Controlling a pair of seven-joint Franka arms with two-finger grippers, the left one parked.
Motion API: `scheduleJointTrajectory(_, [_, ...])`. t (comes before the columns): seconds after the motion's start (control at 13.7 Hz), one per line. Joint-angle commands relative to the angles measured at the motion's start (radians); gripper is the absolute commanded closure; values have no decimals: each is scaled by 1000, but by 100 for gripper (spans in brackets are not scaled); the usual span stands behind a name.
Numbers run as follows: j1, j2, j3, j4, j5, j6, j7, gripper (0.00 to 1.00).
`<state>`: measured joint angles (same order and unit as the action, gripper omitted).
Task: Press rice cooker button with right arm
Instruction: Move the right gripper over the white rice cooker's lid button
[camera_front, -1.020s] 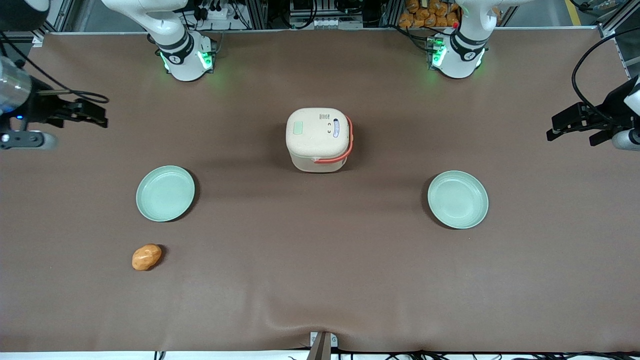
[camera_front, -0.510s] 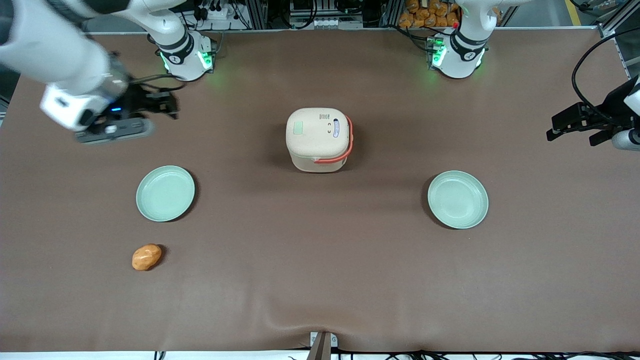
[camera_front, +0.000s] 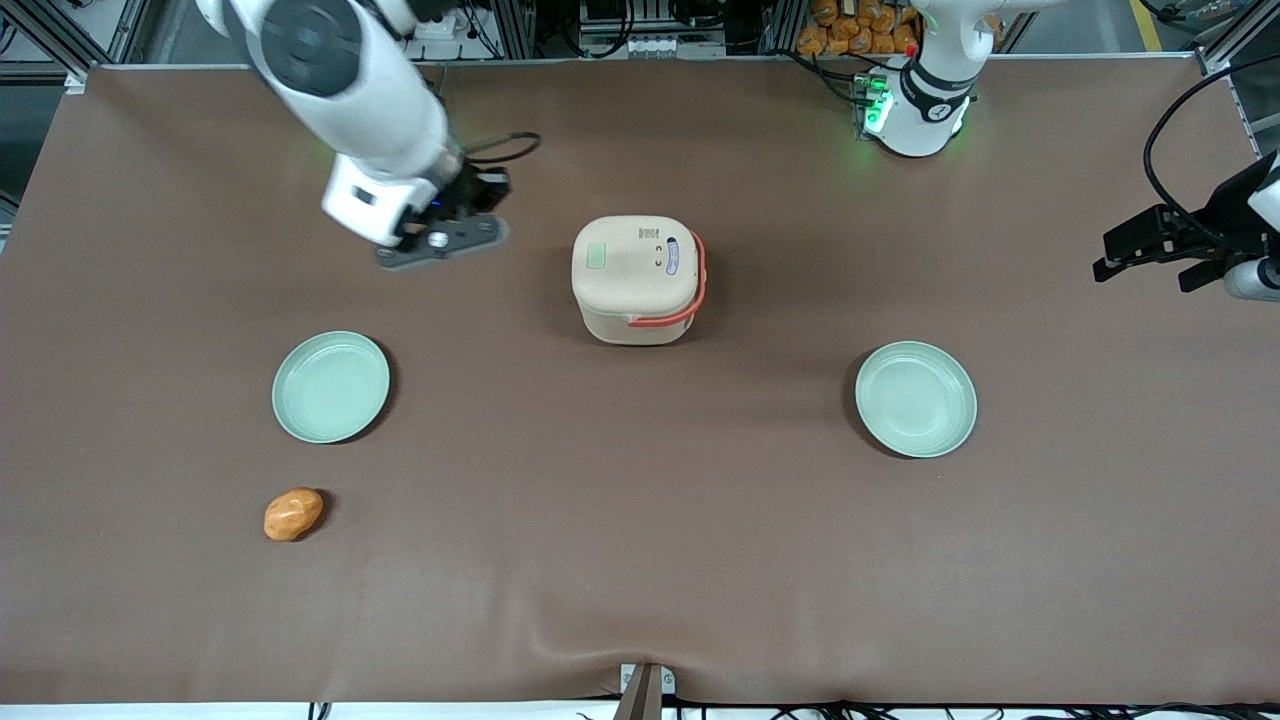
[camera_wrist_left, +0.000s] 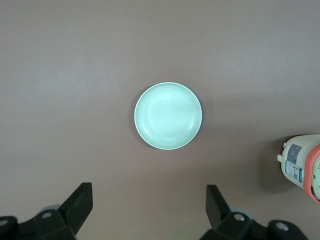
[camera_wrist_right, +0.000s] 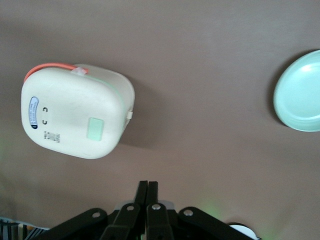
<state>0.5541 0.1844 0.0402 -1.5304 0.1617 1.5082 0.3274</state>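
The cream rice cooker with an orange handle stands mid-table. Its small pale-green button sits on the lid, on the side toward the working arm; an oval white-and-blue label lies near the handle. The right arm reaches over the table. Its gripper hovers above the cloth beside the cooker, apart from it, toward the working arm's end. In the right wrist view the fingers are pressed together and hold nothing, and the cooker and its button show clearly.
One pale-green plate and an orange potato-like object lie toward the working arm's end, nearer the front camera than the cooker. A second plate lies toward the parked arm's end. A plate shows in the right wrist view.
The right arm has swung in from the table's edge toward the cooker, and its gripper now hovers close beside it. The cooker, plates and orange object have not moved.
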Motion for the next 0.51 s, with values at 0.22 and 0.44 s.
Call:
scheduleJointTrajectory(0.22, [107, 70, -13, -83, 90, 125, 64, 100])
scheduleJointTrajectory(0.44, [158, 116, -13, -85, 91, 181, 88, 100])
